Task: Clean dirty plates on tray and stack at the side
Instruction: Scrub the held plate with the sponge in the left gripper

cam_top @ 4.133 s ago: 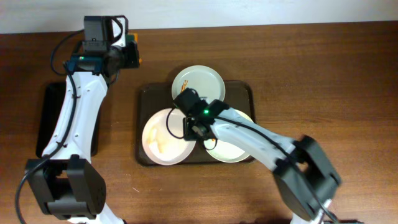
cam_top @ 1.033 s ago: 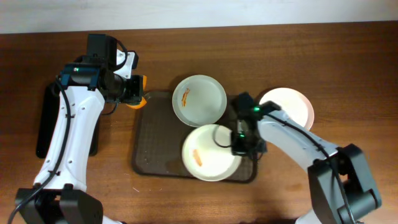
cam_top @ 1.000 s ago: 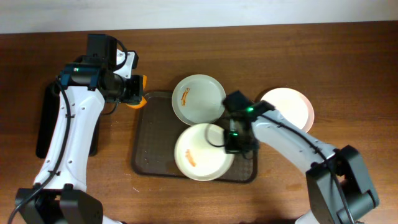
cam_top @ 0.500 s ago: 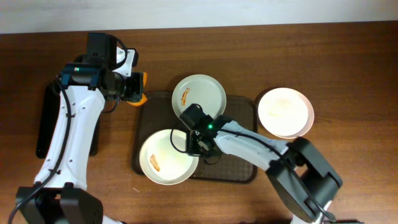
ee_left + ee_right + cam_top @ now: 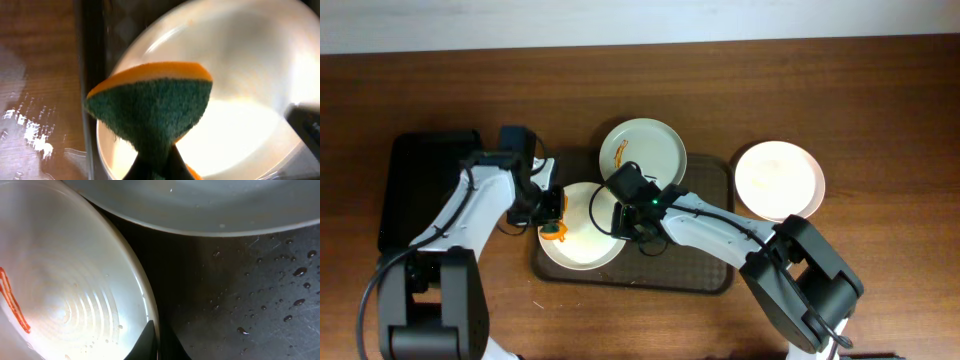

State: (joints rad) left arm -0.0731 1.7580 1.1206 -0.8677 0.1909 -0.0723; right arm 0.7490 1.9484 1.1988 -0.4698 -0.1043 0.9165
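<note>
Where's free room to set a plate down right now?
Free: tray corner between far plate and its right rim; table right of white plate. Crowded: tray's left, with cream plate, sponge, left gripper, right gripper.

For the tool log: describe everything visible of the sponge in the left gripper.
The sponge is orange foam backed by a fuzzy dark green scouring pad. The left gripper pinches its middle narrow, green face toward the wrist camera. It sits over the left rim of the whitish plate on the brown tray; whether it touches the plate is unclear.
</note>
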